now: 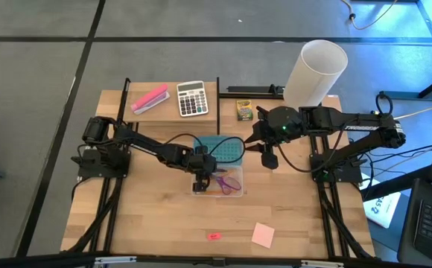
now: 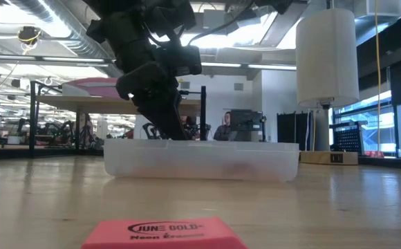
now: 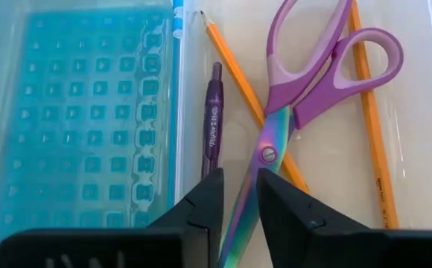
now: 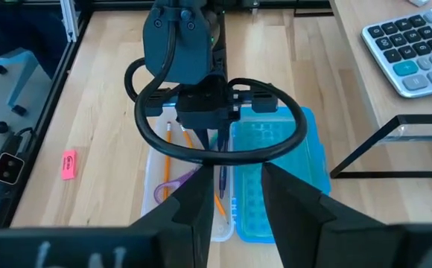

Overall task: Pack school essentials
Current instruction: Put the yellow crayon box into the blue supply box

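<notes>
A clear plastic box (image 1: 227, 184) lies mid-table. In it are the purple-handled scissors (image 3: 305, 82), two orange pencils (image 3: 369, 126) and the dark purple pen (image 3: 213, 119). My left gripper (image 3: 238, 197) hangs low over the box (image 2: 200, 160) with its fingers slightly open. The scissors' blade shows in the gap below them, and the pen's end lies beside one finger. My right gripper (image 1: 270, 159) is open and hovers just right of the box, empty. The crayon box (image 1: 243, 110), pink eraser (image 1: 214, 236) and sticky-note pad (image 1: 263, 235) lie on the table.
A teal lid (image 1: 223, 149) lies against the box's far side. The calculator (image 1: 192, 98) and pink stapler (image 1: 150, 99) sit near the far edge, and a white lamp (image 1: 316, 71) stands at the far right. The eraser (image 2: 164, 234) lies near the table's near edge.
</notes>
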`<state>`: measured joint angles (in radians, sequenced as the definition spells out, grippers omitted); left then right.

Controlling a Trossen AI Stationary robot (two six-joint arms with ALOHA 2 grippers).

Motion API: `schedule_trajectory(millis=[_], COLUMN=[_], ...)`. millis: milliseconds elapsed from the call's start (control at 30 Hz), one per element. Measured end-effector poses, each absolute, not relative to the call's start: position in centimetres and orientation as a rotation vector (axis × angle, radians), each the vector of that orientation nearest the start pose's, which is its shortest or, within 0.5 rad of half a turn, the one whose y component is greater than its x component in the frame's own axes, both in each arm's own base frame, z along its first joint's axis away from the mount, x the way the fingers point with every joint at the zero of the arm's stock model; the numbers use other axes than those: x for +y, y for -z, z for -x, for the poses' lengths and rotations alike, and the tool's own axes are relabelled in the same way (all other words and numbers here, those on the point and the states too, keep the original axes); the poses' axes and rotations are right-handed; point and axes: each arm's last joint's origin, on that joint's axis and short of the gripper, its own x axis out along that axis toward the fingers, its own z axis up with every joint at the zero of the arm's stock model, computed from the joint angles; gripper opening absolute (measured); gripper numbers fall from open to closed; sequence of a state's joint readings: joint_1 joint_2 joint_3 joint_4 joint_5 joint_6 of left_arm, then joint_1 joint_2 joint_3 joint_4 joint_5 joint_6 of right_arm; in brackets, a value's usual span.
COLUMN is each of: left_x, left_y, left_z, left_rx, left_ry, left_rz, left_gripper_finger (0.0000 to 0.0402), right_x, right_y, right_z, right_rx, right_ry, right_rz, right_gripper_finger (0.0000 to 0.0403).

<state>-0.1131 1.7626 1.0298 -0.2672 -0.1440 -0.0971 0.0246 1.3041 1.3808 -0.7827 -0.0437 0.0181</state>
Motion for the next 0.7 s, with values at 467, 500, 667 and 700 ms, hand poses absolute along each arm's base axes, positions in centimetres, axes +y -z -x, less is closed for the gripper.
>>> schedule_trajectory(millis=[467, 500, 667, 700], left_x=[-3.3, -3.3, -3.1, -3.0], left_y=[-19.1, -19.7, -22.7, -23.3], left_z=[-33.0, -32.7, -31.2, -30.9], left_rx=[0.955, 0.944, 0.885, 0.868], left_ry=[-0.085, -0.086, -0.086, -0.095], left_rz=[-0.009, -0.004, 0.012, 0.024], left_gripper_finger=[0.0087, 0.0087, 0.0090, 0.0090], right_x=[0.8, 0.8, 0.6, 0.5], right_y=[-37.6, -37.6, -38.4, -38.6], right_z=[-25.2, -24.9, -23.4, -23.1], right_rx=[0.749, 0.755, 0.738, 0.736], right_ry=[-0.049, -0.044, 0.023, 0.054], right_rz=[-0.056, -0.065, -0.115, -0.122], right_gripper_finger=[0.0116, 0.0116, 0.0116, 0.0116])
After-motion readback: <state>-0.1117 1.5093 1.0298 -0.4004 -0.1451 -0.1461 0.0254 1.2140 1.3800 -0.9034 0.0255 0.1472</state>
